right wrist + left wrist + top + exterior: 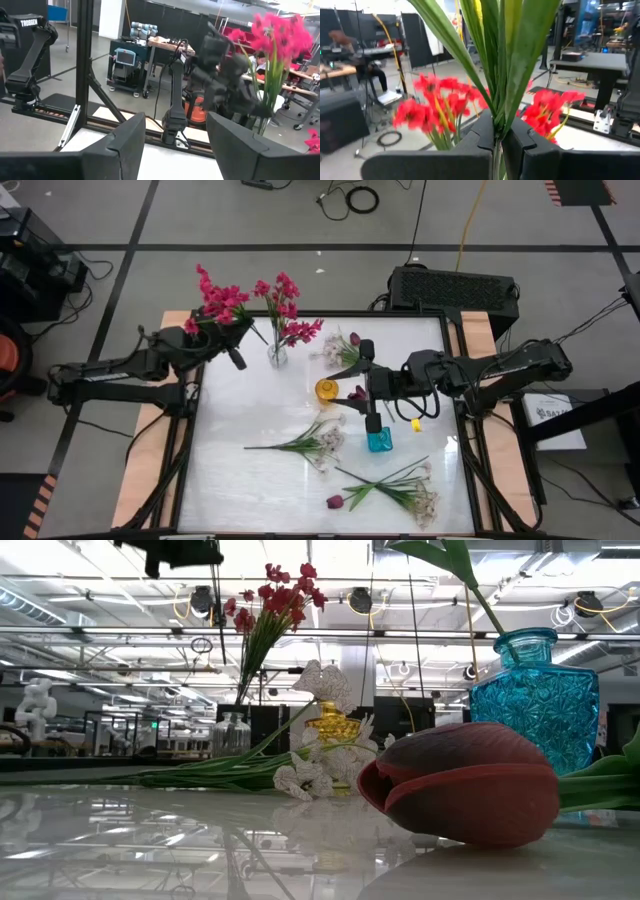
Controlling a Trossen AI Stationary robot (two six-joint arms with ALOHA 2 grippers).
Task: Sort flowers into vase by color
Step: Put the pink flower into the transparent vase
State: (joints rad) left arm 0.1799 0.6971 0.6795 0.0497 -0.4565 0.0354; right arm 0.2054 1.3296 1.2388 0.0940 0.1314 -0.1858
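My left gripper (222, 330) is clamped tight on the green stem of a pink flower sprig (215, 298), fingers (485, 135) pinching the stem, holding it up at the table's back left corner, just left of the clear vase (277, 355). That vase already has pink flowers (285, 308) standing in it.

My right gripper (372, 416) has fingers (125, 137) spread apart, nothing between them in the wrist view. It hangs over the middle right of the table, its fingertips in line with the yellow vase as seen from above; a maroon tulip (357, 392) sits just beside it in the high view, and I cannot tell whether the two touch. In the low view a green stem rises out of the blue vase's neck.

Yellow vase (327, 389) stands between the clear and blue ones, white blossoms (322, 685) seen around it in the low view. More white blossoms and a maroon bud (354, 339) are behind it, near the back edge.

Still on the table (250, 490): a white sprig (315, 442) lying flat near center front, and a bunch at front right with white blossoms (420, 500) and a maroon tulip bud (335, 502), which lies on its side close to the low camera.
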